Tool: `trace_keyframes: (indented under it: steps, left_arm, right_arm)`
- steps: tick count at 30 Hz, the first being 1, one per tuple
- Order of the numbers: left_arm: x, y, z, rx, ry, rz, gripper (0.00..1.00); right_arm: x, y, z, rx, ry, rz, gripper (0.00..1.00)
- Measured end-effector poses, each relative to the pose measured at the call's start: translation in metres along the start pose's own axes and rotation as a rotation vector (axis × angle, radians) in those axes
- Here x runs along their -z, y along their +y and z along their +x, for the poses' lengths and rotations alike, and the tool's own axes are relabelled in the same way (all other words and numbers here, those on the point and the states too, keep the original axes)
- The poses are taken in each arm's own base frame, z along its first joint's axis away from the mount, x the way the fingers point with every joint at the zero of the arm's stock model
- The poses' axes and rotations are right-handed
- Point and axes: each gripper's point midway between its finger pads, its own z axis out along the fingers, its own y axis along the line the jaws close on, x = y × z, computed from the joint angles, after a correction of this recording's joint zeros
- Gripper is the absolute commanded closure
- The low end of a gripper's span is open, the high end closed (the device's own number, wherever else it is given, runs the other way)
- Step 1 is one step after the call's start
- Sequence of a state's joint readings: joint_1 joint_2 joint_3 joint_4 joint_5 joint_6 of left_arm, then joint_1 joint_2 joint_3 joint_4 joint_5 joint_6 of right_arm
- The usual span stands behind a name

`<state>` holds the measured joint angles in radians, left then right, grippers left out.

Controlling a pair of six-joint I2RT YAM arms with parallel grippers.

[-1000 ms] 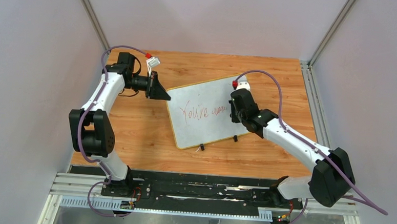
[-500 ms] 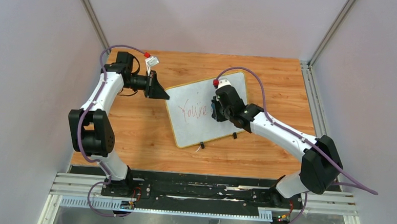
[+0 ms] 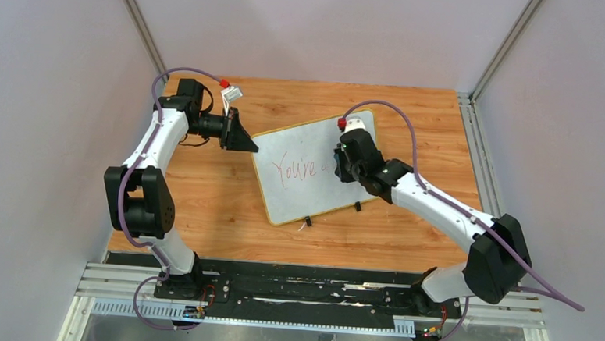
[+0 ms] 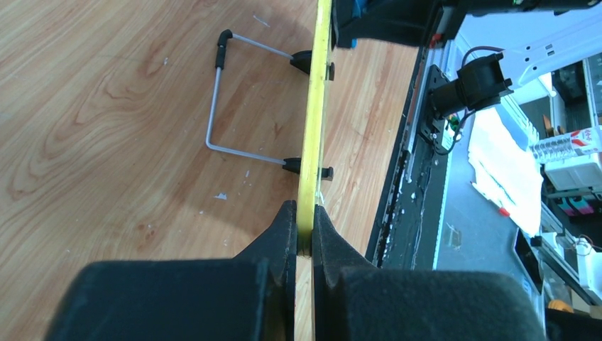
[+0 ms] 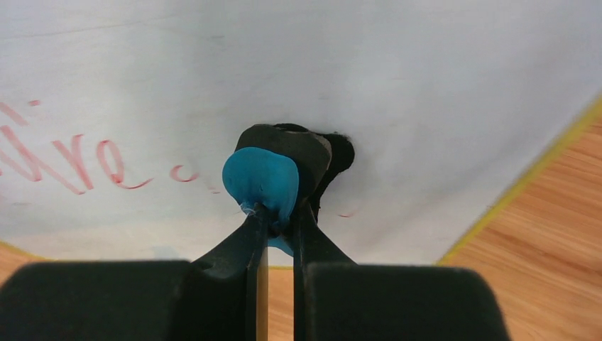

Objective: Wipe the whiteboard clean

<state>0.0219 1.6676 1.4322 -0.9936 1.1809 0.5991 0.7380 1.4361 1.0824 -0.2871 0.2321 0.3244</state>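
On wood table (image 3: 204,204), clamping board (image 3: 313,198) in left gripper (image 4: 305,219), clenching eraser (image 5: 261,177) in right gripper (image 5: 278,217), ideally pressing flat across writing (image 3: 295,168).

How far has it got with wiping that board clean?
Roughly halfway, it looks. Done: the whiteboard is blank on its right part, apart from faint red specks. In hand: the left gripper clamps the board's yellow rim, and the right gripper presses the blue eraser onto the surface. Left: the red word "You're".
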Motion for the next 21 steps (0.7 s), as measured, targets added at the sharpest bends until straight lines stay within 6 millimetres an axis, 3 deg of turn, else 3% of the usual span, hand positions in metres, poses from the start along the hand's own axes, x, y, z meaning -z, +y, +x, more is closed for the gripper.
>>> trace_keyframes:
  steps: [4, 8, 17, 21]
  left_arm:
    - [0.000, -0.001, 0.000, -0.006, 0.002, 0.003, 1.00]
    - [0.000, -0.001, 0.000, -0.013, 0.002, 0.005, 1.00]
    - [0.000, 0.000, 0.000, -0.011, 0.002, 0.008, 1.00]
    - [0.000, 0.000, 0.001, -0.009, 0.002, 0.008, 1.00]
  right_arm:
    - [0.007, -0.036, -0.005, -0.034, -0.029, 0.088, 0.99]
    - [0.013, -0.053, -0.010, -0.048, -0.053, 0.130, 0.99]
    - [0.008, -0.040, -0.004, -0.037, -0.034, 0.086, 0.99]
    - [0.004, -0.015, 0.004, -0.008, -0.017, 0.036, 0.99]
